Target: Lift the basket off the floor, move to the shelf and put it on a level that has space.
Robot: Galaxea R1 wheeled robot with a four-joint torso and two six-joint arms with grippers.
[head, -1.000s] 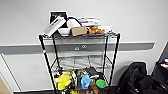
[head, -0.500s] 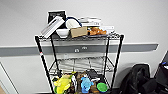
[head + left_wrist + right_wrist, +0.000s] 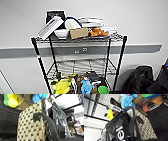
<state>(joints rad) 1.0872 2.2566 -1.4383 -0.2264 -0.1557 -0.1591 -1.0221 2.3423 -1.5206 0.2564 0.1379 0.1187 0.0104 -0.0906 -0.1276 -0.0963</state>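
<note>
The woven beige basket (image 3: 31,129) looms close in the left wrist view, its dark handle loop (image 3: 50,125) arching toward the camera. In the right wrist view the same basket (image 3: 144,127) holds a black bag with white lettering (image 3: 117,130). How the grippers sit on the basket is hidden. The black wire shelf (image 3: 37,55) stands straight ahead against the wall. Its level (image 3: 82,66) second from the top is a bare wire grid. Dark carpet floor (image 3: 8,119) lies beneath the basket.
The top tier carries a white bowl (image 3: 61,33), a small cardboard box (image 3: 78,32) and books (image 3: 92,21). Lower down sit yellow (image 3: 61,86), blue (image 3: 87,86) and green (image 3: 103,89) toys. Black bags (image 3: 142,80) stand right of the shelf.
The shelf fills more of the head view than a second ago, so the camera has come closer to it. Nothing on the shelf has moved.
</note>
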